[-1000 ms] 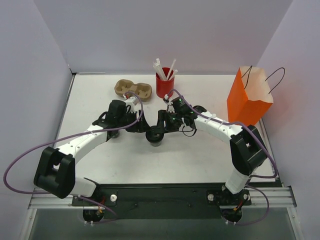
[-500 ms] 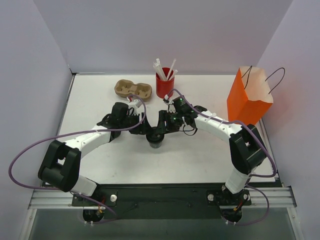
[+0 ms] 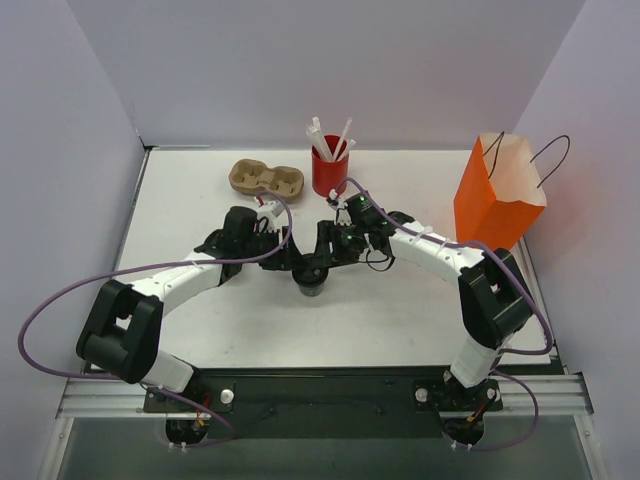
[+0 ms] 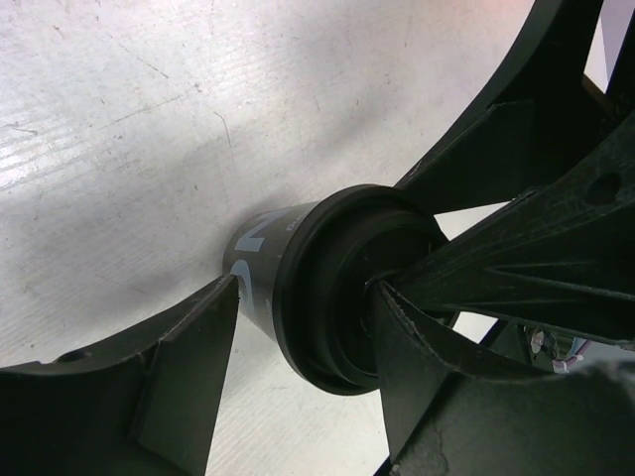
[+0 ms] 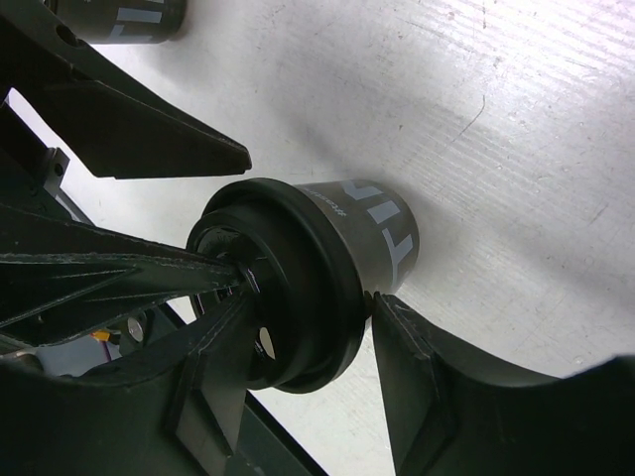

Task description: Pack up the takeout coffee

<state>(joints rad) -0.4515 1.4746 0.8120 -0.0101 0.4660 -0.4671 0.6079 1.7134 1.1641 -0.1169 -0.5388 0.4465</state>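
Close in, the right gripper (image 5: 308, 327) has its fingers (image 5: 437, 397) apart and set against a dark cup (image 5: 327, 263). One fingertip touches the cup's wall just under the rim and the other reaches over the top of the lid, so the rim lies between them. The left gripper (image 4: 308, 297) comes at the same cup from the other side. Its fingers (image 4: 189, 377) are also apart and straddle the cup: one tip is just beside the printed wall and the other crosses the rim. I cannot tell whether they press on the cup or only flank it. In each wrist view, one finger of the opposite gripper points at the cup's black lid.

From above, the cup stands upright on the white table (image 3: 400, 310), between the two grippers and nearer the arm bases than their wrists. A second cup (image 5: 119, 15) shows at the top edge of the right wrist view, beyond the left gripper's fingers and apart from the first cup.

Farther out, a tan carrier (image 3: 266, 178) lies behind the cup and to its left. A red cup (image 3: 328, 178) of white straws (image 3: 330, 135) stands almost straight behind it, just beside the carrier. An orange bag (image 3: 495, 200) stands open, well to the cup's right and a little farther back.
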